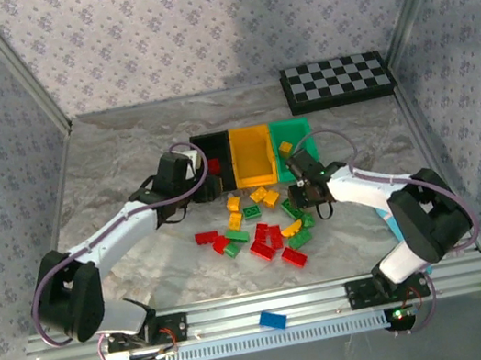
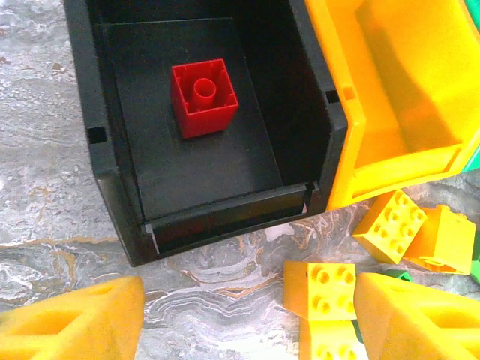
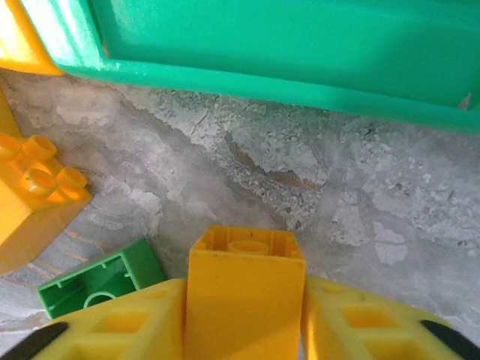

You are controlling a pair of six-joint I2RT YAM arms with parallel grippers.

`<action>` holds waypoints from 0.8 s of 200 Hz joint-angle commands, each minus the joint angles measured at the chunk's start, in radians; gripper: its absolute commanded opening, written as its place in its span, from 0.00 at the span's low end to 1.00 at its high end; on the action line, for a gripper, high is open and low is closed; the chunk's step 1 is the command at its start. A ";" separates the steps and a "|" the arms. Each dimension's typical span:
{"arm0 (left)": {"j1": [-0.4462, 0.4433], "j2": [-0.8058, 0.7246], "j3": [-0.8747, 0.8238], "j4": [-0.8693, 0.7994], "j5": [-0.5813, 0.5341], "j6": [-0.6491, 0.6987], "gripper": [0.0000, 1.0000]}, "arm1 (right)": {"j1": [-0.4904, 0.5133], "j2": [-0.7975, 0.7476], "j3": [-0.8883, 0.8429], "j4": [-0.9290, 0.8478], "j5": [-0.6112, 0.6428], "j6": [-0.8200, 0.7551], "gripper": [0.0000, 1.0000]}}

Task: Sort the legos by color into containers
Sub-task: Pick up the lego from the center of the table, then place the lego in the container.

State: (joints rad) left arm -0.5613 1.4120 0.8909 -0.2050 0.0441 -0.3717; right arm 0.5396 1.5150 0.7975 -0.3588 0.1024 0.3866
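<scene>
Our right pincer point(image 1: 306, 189) is closed on a yellow brick point(image 3: 246, 281), low over the bench point(image 3: 315, 172) beside the loose pile. The green bin point(image 3: 300, 75) stands straight ahead of it. The yellow bin point(image 1: 257, 180) lies ahead and to the left, between green and black, but we judge the carry must go straight ahead, to the green bin. Our left pincer point(image 2: 247, 311) hangs wide and empty before the black bin point(image 2: 105, 135), where a red brick point(image 2: 204, 97) lies.

Black bin point(image 2: 101, 139), red brick point(image 2: 202, 97), yellow-orange bin point(image 2: 390, 165), green bin point(image 3: 300, 45), yellow brick point(image 3: 244, 292), black-and-white checkerboard point(image 1: 336, 80)
</scene>
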 commanded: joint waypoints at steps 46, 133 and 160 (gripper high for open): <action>-0.035 -0.025 0.006 -0.018 -0.016 0.008 0.74 | 0.010 -0.108 0.051 -0.053 0.052 -0.028 0.34; -0.034 -0.139 -0.120 -0.096 -0.025 -0.033 0.76 | -0.158 0.013 0.278 0.032 0.007 -0.068 0.38; -0.027 -0.198 -0.150 -0.148 -0.007 -0.026 0.79 | -0.152 0.086 0.326 0.020 -0.020 -0.074 0.60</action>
State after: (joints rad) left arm -0.5911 1.2816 0.7555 -0.2897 0.0216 -0.3931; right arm 0.3809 1.5467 1.0786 -0.3340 0.1154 0.3256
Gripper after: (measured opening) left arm 0.783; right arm 0.525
